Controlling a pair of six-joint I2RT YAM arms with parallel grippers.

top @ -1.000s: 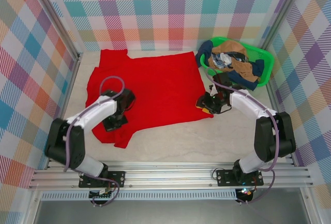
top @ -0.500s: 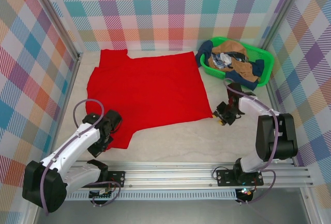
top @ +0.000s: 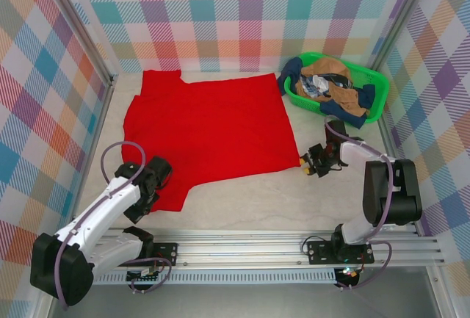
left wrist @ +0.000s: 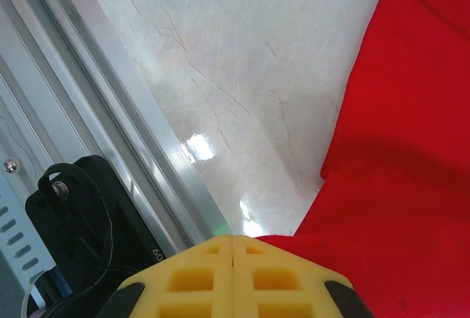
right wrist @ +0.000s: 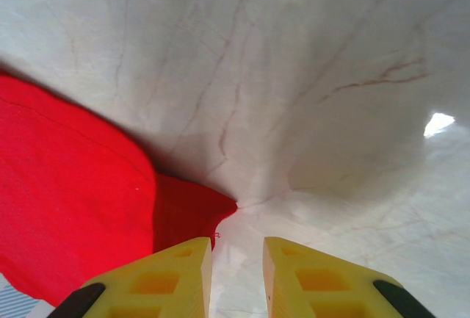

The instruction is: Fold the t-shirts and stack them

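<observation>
Smooth red t-shirt [top: 213, 123] lies flat; left gripper [left wrist: 233, 240] closed, right gripper [right wrist: 237, 246] narrowly parted

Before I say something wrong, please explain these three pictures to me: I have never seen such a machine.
These are two white-and-black robot arms, the left arm and the right arm, bolted at the near edge of a pale marble-look table. The wide picture looks down from above and behind them. The other two come from small cameras on each wrist, so the yellow fingers at the bottom belong to each claw. A large bright red cloth t-shirt lies spread flat; a green plastic basket holds more crumpled clothes. The left claw is shut at the shirt's edge; whether it pinches cloth, I cannot tell. The right claw is open, empty, beside a shirt corner.
</observation>
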